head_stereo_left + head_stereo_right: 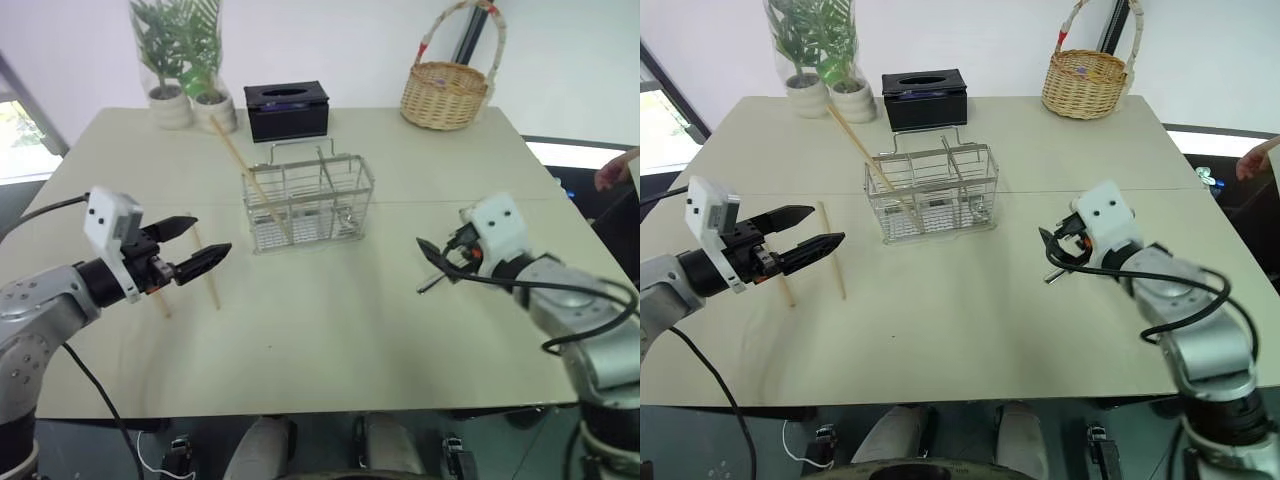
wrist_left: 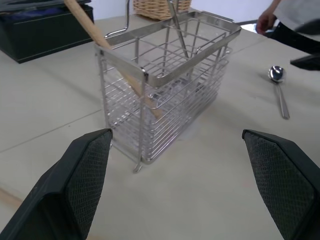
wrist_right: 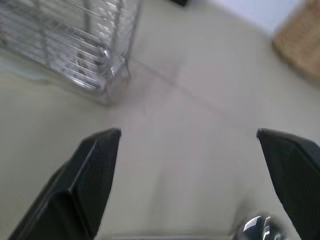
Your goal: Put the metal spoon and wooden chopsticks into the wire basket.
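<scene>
So both of your claws are spread wide and carry nothing. Your left claw (image 1: 195,248) hovers above the bench (image 1: 330,330) and aims toward the wire basket (image 1: 308,203), which stands ahead of it and a little toward your right side. One wooden chopstick (image 1: 250,180) already leans in the basket, its lower end inside a compartment and its upper end sticking out over the rim toward the potted plants (image 1: 185,65); being far taller than the basket walls, it can only rest tilted like that. The other wooden chopsticks (image 1: 207,268) lie flat on the bench just under and behind the left claw's fingertips, so they are the near pickup for that arm.

Your right claw (image 1: 1052,252) hangs low over the metal spoon (image 2: 278,87), which lies on the bench right beneath it, the bowl toward the far edge of the bench as the left wrist view shows. The jaws stand on either side of open bench, not yet on the handle. My reading is that the spoon belongs to the right arm and the loose sticks to the left. The black tissue box (image 1: 288,108) and wicker basket (image 1: 446,92) sit beyond, well apart from both claws.
</scene>
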